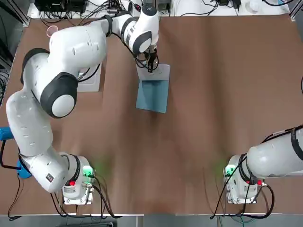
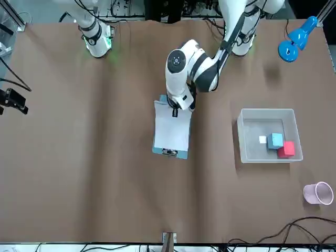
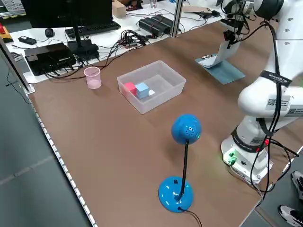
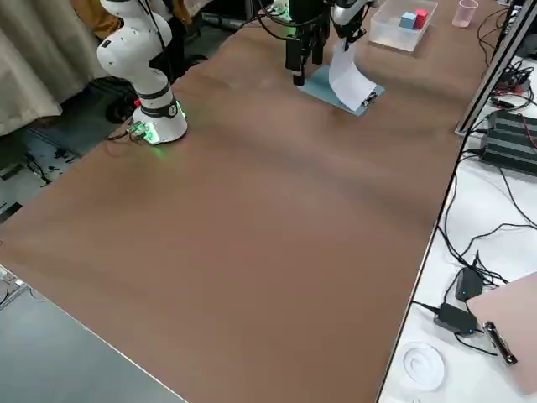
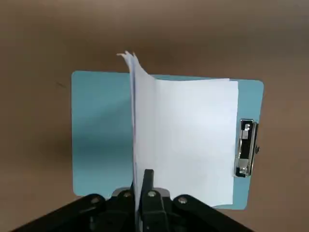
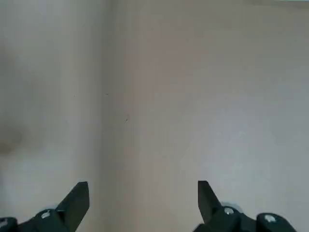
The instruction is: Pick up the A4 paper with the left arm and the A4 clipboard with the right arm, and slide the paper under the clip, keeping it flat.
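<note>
**No legible text in view**

Nothing readable shows anywhere. The left arm (image 3: pixel 272 94) carries a dark band with small white lettering and a square code label just below it, seen in the left side view, but the characters are too small to make out. A small dark label on that arm's lower link in the top view is equally unreadable.
</note>
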Available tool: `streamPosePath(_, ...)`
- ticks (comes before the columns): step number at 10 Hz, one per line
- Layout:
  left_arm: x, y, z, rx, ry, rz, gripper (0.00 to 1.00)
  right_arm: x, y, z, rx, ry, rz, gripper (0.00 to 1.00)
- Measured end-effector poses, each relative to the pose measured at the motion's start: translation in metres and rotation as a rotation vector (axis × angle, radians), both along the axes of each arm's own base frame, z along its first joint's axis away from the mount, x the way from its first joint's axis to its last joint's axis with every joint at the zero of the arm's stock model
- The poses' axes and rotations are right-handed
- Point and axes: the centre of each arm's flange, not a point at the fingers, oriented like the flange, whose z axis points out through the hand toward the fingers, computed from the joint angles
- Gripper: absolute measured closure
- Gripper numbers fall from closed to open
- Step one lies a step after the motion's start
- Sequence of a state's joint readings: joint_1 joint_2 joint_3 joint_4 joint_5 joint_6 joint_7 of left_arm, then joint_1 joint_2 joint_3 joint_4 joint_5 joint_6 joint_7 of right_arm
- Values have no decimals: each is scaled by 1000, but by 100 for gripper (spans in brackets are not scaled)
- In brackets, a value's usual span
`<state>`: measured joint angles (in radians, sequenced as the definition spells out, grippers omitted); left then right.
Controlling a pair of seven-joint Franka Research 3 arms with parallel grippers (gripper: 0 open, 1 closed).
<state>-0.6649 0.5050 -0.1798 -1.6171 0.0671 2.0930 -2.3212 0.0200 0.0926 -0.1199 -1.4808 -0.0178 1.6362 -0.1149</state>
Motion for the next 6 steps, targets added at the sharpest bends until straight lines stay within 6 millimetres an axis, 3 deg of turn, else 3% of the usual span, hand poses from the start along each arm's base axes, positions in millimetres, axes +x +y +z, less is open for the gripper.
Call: streamPosePath(6,-9,-12,-10,60,-59,-81,99,0,0,-2,0,4,0,0)
